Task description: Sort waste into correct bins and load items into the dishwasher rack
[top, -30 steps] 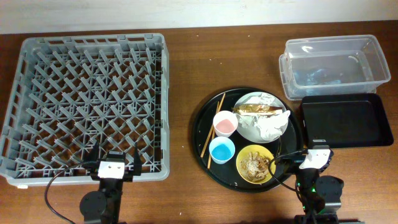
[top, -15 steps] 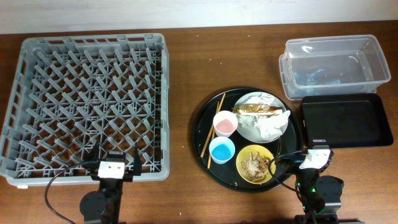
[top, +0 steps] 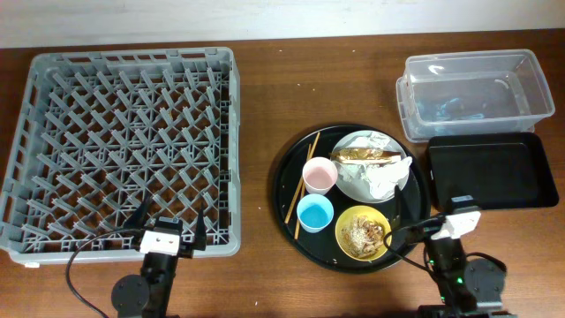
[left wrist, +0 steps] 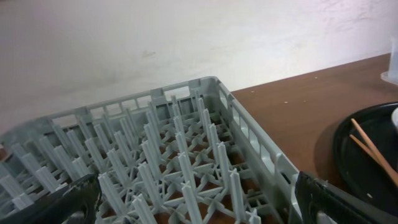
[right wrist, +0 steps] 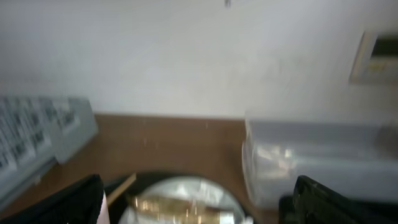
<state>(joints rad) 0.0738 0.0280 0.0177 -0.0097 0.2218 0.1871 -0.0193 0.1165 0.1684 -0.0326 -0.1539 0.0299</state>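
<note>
Hovering low at the near table edge, the left gripper (top: pixel 170 221) is seen with its dark fingers (left wrist: pixel 62 200) spread wide, nothing between them, aimed out over the dishwasher rack (top: pixel 124 141). The right gripper (right wrist: pixel 199 202) is rising well above the table, held level, fingers (right wrist: pixel 333 200) parted and empty, pointed across the round black tray (top: pixel 287 177); the right wrist view is blurred.

The rack is grey moulded plastic, square, with lattice walls and rows of upright pegs; it is set at the left of the brown wooden table (top: pixel 265 88).

On the round tray are laid: a pink cup (top: pixel 320 176), a blue cup (top: pixel 315 213) just beside it, a yellow bowl (top: pixel 344 231) holding light-brown scraps (top: pixel 362 231), and a round white plate (top: pixel 353 141) carrying a shiny gold-brown wrapper (top: pixel 369 155) and crumpled white tissue (top: pixel 380 181). Thin wooden chopsticks (top: pixel 305 181) are laid to the left of the cups.

A clear plastic tub (top: pixel 468 58), rectangular, is placed at the far right; a shallow matte black tray (top: pixel 490 172) is set just in front of it.
</note>
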